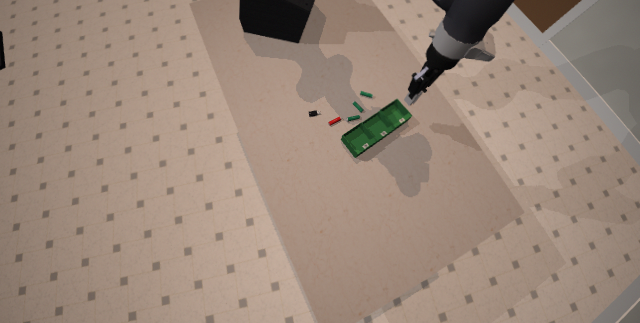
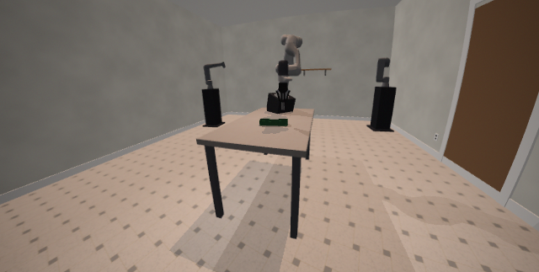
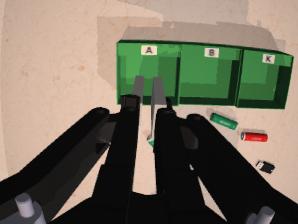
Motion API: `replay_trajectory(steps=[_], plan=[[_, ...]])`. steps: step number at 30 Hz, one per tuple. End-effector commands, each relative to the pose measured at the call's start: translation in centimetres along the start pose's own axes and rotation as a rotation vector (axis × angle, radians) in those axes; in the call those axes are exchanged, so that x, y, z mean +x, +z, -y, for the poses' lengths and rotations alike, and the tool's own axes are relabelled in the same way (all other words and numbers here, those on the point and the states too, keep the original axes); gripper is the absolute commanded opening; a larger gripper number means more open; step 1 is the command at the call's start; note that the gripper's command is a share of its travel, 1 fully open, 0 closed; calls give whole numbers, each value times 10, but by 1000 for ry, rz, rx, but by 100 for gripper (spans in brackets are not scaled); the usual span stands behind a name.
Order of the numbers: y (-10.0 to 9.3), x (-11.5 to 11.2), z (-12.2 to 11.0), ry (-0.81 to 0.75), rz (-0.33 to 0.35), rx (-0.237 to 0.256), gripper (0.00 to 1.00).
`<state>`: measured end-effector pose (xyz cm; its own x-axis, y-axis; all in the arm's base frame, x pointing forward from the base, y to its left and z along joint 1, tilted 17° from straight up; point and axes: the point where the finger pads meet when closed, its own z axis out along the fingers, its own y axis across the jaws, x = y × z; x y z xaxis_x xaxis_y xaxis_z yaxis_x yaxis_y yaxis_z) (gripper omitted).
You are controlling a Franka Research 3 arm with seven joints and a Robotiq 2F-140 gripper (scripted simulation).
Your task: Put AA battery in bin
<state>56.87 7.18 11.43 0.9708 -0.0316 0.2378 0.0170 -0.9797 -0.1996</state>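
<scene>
Only the wrist view shows the labels on the green bin row [image 3: 206,72]: A, B and a third letter, with the pincer [image 3: 149,91] hanging over the A end, its fingers nearly closed; a sliver of green shows beneath them, but I cannot tell whether it is gripped. From the top, three green batteries [image 1: 358,106] lie on the bench [image 1: 320,203] beside the bins, near the pincer [image 1: 413,95], then a red item [image 1: 334,121] and a black one [image 1: 313,113].

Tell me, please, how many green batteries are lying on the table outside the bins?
3, all beside the green bins: one farthest from them, one in between, one nearest, by the red one. Another may be hidden under the gripper.
</scene>
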Motion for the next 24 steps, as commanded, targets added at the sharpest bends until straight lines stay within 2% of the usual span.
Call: replay_trajectory(steps=[1,3,4,24], plan=[[-26,-10,0,29,33,0,5],[-43,-9,0,29,33,0,5],[-45,-9,0,29,33,0,5],[-45,-9,0,29,33,0,5]])
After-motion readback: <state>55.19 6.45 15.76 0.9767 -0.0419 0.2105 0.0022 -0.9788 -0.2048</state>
